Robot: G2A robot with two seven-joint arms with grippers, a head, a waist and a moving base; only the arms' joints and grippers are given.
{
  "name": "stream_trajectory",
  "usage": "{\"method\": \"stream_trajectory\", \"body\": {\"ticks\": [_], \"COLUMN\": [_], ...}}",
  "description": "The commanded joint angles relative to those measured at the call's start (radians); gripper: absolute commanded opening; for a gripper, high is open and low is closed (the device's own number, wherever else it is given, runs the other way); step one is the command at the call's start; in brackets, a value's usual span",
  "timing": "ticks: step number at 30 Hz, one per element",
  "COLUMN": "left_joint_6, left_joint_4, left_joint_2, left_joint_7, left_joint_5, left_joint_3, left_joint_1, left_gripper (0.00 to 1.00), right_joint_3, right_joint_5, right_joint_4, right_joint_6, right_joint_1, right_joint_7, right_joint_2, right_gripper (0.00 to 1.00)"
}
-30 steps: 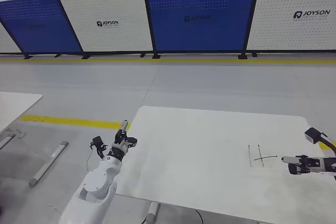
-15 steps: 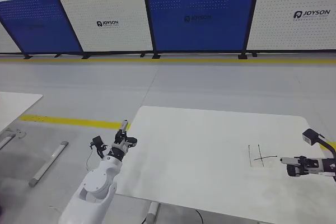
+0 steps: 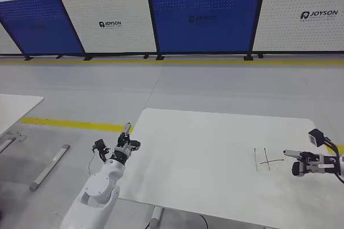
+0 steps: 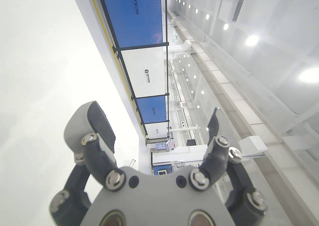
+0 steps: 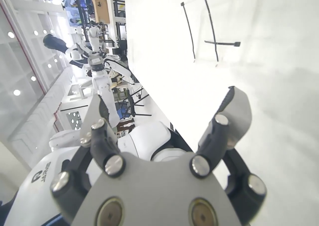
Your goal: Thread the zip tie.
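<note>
Three black zip ties [image 3: 266,160] lie on the white table [image 3: 206,154] near its right end. Two lie side by side [image 5: 188,29] [image 5: 210,23], and a shorter one [image 5: 221,43] crosses the second. My right gripper [image 3: 291,160] [image 5: 164,97] hovers open just right of them, with nothing between its fingers. My left gripper [image 3: 127,129] [image 4: 155,112] is at the table's left edge, far from the ties. It points about level and away, open and empty.
Bare table top [image 4: 37,50] stretches between the two arms. Another white table [image 3: 11,109] stands off to the left across the floor. Blue and white panels [image 3: 203,23] line the back.
My right gripper has moved left and slightly away from the front edge, closer to the zip ties. The left arm has not moved.
</note>
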Motion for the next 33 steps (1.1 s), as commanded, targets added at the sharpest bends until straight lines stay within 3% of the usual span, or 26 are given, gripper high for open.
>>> {"method": "stream_trajectory", "body": {"ticks": [1,8,25,29,33], "left_joint_6": [0.0,0.0,0.0,0.0,0.0], "left_joint_4": [0.0,0.0,0.0,0.0,0.0], "left_joint_2": [0.0,0.0,0.0,0.0,0.0], "left_joint_7": [0.0,0.0,0.0,0.0,0.0], "left_joint_5": [0.0,0.0,0.0,0.0,0.0], "left_joint_3": [0.0,0.0,0.0,0.0,0.0], "left_joint_1": [0.0,0.0,0.0,0.0,0.0], "left_gripper": [1.0,1.0,1.0,1.0,1.0], "right_joint_3": [-0.024,-0.087,-0.09,-0.102,-0.104], "right_joint_5": [-0.024,-0.1,-0.109,-0.186,-0.213], "right_joint_4": [0.038,0.141,0.137,0.108,0.101], "right_joint_6": [-0.003,-0.031,-0.03,0.036,0.038], "right_joint_1": [0.02,0.074,0.071,0.072,0.075], "right_joint_7": [-0.022,-0.088,-0.094,-0.185,-0.188], "right_joint_2": [-0.022,-0.09,-0.09,-0.099,-0.108], "right_gripper": [1.0,1.0,1.0,1.0,1.0]}}
